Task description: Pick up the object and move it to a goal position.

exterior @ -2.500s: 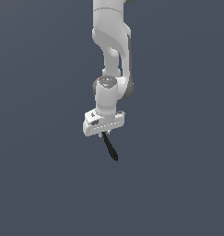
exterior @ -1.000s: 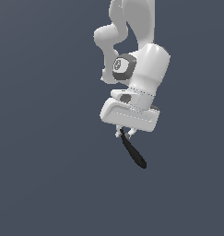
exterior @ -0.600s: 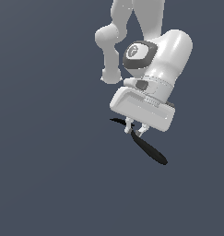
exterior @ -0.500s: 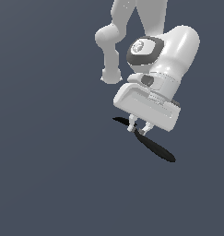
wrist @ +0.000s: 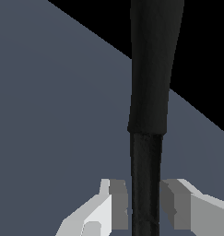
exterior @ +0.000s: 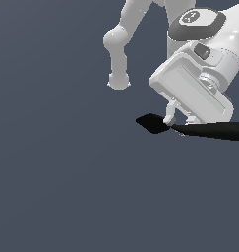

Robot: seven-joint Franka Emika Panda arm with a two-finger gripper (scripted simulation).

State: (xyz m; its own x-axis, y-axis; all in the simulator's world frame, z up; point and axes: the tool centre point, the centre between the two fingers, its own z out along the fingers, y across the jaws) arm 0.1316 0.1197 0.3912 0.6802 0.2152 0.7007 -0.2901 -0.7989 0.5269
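In the exterior view the arm [exterior: 122, 47] comes down from the top edge and its white hand is near the upper right corner. The rest of this view, all the left side and the whole lower half, is plain dark blue-grey ground with nothing standing in it, so there is open room on those sides. The right edge is tight: the black utensil [exterior: 209, 130] runs out of the picture there, and the arm behind the hand is cut by the same edge.

The utensil lies almost level, a little below the hand. Its short dark tip [exterior: 150, 122] points to the exterior view's left, and the longer, thicker part goes to the exterior view's right. I cannot tell from this view whether it touches the ground under it.

The gripper [wrist: 145, 203] has its fingers [wrist: 115, 203] on both sides of the narrow part of the utensil [wrist: 148, 115]. In the wrist view the two grey pads stand close to the black shaft, one on each side, with only a thin line of gap visible, so the fingers look nearly closed around it and holding it. In the exterior view one pale finger [exterior: 170, 114] meets the utensil just where the tip narrows. Beyond the fingers, in the wrist view, the shaft widens into a broader black part that reaches the picture edge, next to a black area.
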